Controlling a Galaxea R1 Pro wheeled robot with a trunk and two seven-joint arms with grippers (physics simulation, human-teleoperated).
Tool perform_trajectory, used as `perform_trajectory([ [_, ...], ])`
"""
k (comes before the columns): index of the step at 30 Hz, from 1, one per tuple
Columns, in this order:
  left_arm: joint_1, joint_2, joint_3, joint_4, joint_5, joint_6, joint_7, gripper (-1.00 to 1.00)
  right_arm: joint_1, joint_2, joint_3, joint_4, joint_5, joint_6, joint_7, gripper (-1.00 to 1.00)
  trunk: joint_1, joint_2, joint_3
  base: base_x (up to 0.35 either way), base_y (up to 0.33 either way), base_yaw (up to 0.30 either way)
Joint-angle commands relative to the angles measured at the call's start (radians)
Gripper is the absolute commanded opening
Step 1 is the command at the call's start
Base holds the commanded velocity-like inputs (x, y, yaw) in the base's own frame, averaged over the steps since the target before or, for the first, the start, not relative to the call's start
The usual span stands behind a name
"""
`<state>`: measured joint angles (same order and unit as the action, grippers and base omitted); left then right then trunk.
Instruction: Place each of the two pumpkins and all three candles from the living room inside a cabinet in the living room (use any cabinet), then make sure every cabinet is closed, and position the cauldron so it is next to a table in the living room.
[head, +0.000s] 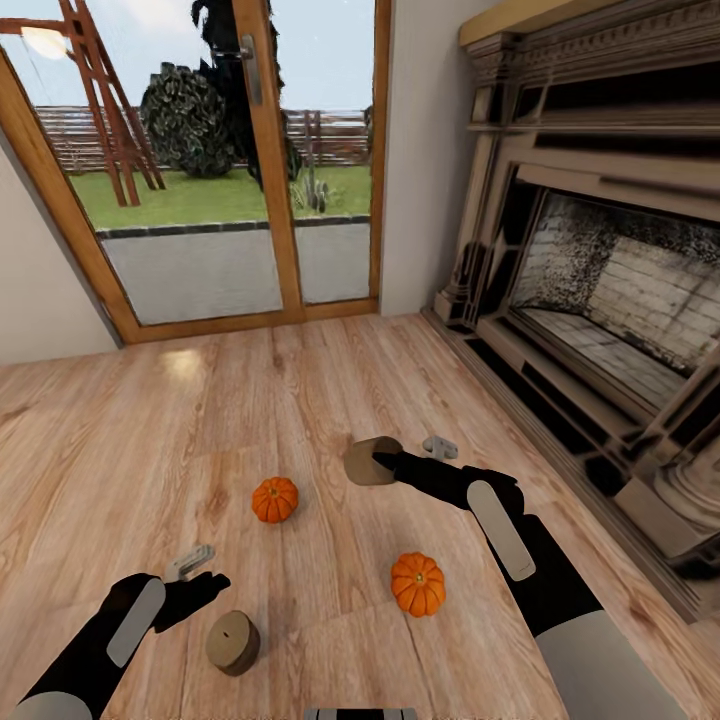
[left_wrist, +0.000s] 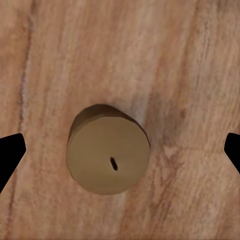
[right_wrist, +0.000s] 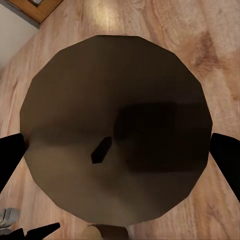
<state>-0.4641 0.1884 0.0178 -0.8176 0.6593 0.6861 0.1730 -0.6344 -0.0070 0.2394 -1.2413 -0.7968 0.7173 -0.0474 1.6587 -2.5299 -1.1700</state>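
- Right pincer (head: 388, 462) is clenched on a tan candle (head: 368, 461), held off the wood floor (head: 150, 450) towards the fireplace (head: 600, 300) side; in the right wrist view the candle's flat top with its dark wick (right_wrist: 101, 150) sits between the two black fingertips (right_wrist: 226, 155).
- Left pincer (head: 195, 578) is released, jaws spread, hovering above a second tan candle (head: 233, 642) that stands upright on the floor near the robot; in the left wrist view this candle (left_wrist: 108, 150) lies between the fingertips (left_wrist: 10, 152), apart from both.
- Two pumpkins rest on the floor: one (head: 275, 499) mid-floor between the arms, the other (head: 418, 584) closer to the robot, just beside the right forearm.
- Glass doors (head: 230, 160) with a wood frame close the far edge of the floor; lawn and fence show beyond.
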Motion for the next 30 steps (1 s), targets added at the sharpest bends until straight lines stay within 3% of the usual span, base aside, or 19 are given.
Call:
perform_trajectory([
  [1,0.000,0.000,0.001,-0.002,0.010,0.004,0.008,1.00,-0.001,-0.001,0.001,-0.001,-0.009,0.002,-0.005,-1.00,0.000,-0.001,-0.005,0.000,0.000,0.000],
  [6,0.000,-0.001,0.001,0.004,0.009,-0.002,0.008,1.00,-0.001,-0.001,0.001,-0.001,-0.008,0.002,-0.005,-1.00,0.002,-0.002,-0.024,0.000,0.000,0.000],
  [12,0.000,-0.003,-0.002,0.012,0.008,-0.062,0.008,1.00,-0.001,-0.001,0.001,-0.001,-0.007,0.002,-0.005,-1.00,0.005,-0.003,-0.047,0.000,0.000,0.000],
  [24,0.000,-0.003,-0.006,0.012,-0.003,-0.068,0.008,1.00,-0.001,0.001,0.002,-0.001,-0.006,0.001,-0.005,-1.00,0.011,-0.006,-0.094,0.000,0.000,0.000],
  [27,0.000,-0.004,-0.026,0.012,-0.003,-0.077,0.008,1.00,-0.001,0.000,0.003,-0.008,-0.010,0.002,-0.001,-1.00,0.012,-0.007,-0.105,0.000,0.000,0.000],
  [30,0.000,-0.004,-0.047,0.012,-0.002,-0.090,0.008,1.00,-0.001,-0.002,0.003,-0.040,-0.011,0.008,0.049,-1.00,0.013,-0.007,-0.117,0.000,0.000,0.000],
])
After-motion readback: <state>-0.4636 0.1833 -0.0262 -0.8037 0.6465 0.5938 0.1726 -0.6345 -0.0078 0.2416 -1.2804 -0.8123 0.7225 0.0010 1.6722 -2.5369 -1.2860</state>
